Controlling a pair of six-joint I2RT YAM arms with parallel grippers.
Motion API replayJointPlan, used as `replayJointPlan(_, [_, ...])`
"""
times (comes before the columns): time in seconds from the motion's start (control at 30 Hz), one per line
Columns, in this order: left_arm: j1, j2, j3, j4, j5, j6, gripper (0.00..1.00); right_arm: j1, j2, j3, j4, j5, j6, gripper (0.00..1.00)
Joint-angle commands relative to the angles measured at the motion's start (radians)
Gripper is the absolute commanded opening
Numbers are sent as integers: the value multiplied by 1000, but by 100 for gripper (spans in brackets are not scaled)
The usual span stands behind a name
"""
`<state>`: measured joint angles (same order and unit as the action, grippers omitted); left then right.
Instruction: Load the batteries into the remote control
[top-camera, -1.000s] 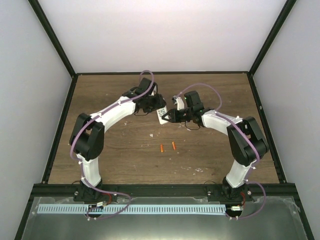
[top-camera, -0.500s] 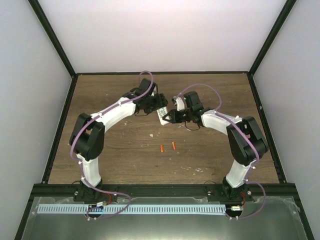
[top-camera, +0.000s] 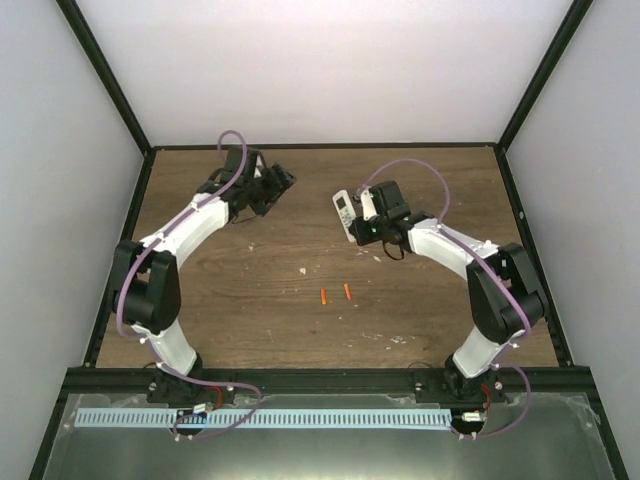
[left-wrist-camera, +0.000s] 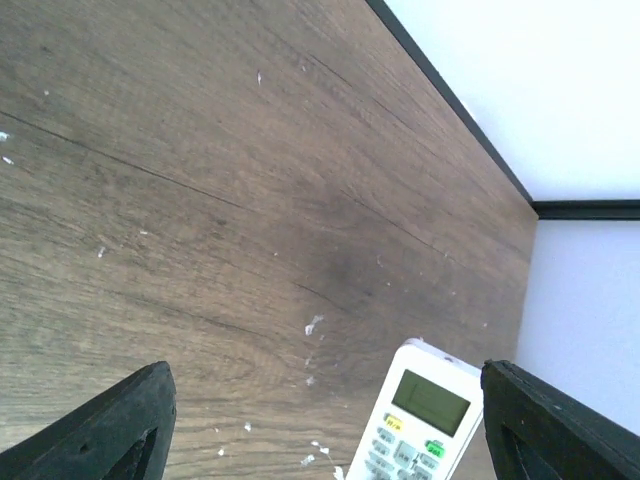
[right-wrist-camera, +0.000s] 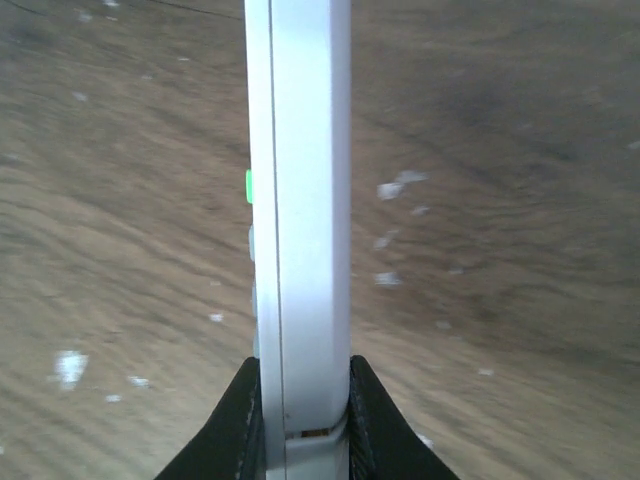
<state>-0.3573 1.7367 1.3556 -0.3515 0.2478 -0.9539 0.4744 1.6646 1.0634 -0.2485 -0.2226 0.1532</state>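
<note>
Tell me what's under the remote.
Only wooden table with white flecks shows beneath the remote, which the right fingers grip edge-on. The strip straight behind its body is covered. The batteries lie elsewhere.

The white-and-black left arm (top-camera: 190, 225) stretches to the upper left of the top view, and its black two-finger left gripper (top-camera: 274, 186) has its fingers spread wide with nothing between them. The matching right arm (top-camera: 450, 250) bends in toward the centre. Its black right gripper (right-wrist-camera: 300, 415) is clamped on the edges of a white rectangular remote control (top-camera: 344, 210).
</note>
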Motion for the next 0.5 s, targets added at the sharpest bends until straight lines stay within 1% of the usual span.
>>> replayJointPlan(0.0, [19, -32, -53, 87, 116, -107, 84, 42, -83, 27, -22, 301, -173, 4])
replayJointPlan(0.07, [23, -37, -71, 126, 155, -136, 84, 93, -116, -11, 26, 439, -274, 4])
replayJointPlan(0.2, [23, -27, -100, 193, 235, -206, 84, 208, -154, -127, 203, 715, -481, 4])
replayJointPlan(0.3, [21, -32, -142, 245, 265, -267, 84, 266, -149, -196, 324, 849, -599, 4])
replayJointPlan(0.47, [18, -68, -230, 344, 283, -365, 84, 319, -107, -272, 504, 1022, -748, 4])
